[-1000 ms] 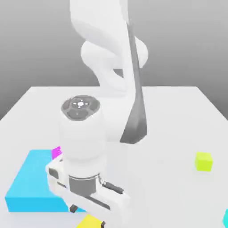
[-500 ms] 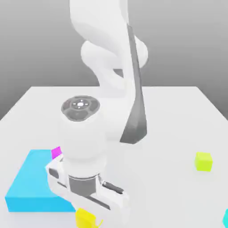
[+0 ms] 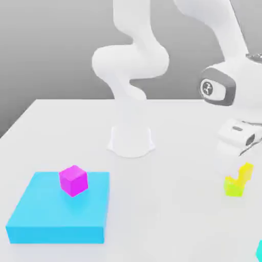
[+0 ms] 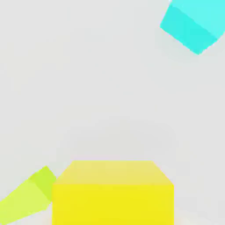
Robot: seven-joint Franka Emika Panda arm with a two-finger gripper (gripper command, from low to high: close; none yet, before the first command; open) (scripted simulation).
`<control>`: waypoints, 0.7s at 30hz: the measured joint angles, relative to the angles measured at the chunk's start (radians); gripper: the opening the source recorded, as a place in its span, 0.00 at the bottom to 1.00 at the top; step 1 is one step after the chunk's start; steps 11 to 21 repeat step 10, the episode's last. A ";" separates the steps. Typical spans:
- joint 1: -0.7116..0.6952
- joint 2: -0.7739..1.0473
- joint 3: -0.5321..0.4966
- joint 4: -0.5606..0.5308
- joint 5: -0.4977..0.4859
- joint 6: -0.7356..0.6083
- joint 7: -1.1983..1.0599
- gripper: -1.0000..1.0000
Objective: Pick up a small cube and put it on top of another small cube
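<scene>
the jaws are clamping the yellow cube (image 3: 246, 171) just above the lime cube (image 3: 234, 187) near the worktop's (image 3: 169, 204) exterior-view right edge, and, sitting off-centre and tilted there, it is likely risking sliding off on release.

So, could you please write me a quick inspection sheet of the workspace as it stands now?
Surface: white table.
Job's things: yellow cube held in the air, just above and beside the lime cube on the table.
Clutter: magenta cube on a flat blue block; cyan block at the table's edge.
Grippers: gripper shut on the yellow cube.
Cables: nothing seen.
Surroundings: plain grey backdrop.
</scene>
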 joint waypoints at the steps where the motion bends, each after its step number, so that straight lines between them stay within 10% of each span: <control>1: 0.017 0.004 -0.005 -0.011 -0.015 0.014 -0.009 0.00; 7: 0.065 0.193 -0.136 -0.005 -0.288 0.173 0.168 0.00; 8: 0.078 0.214 -0.155 -0.003 -0.317 0.189 0.189 1.00; 21: 0.078 0.214 -0.155 -0.003 -0.317 0.189 0.189 1.00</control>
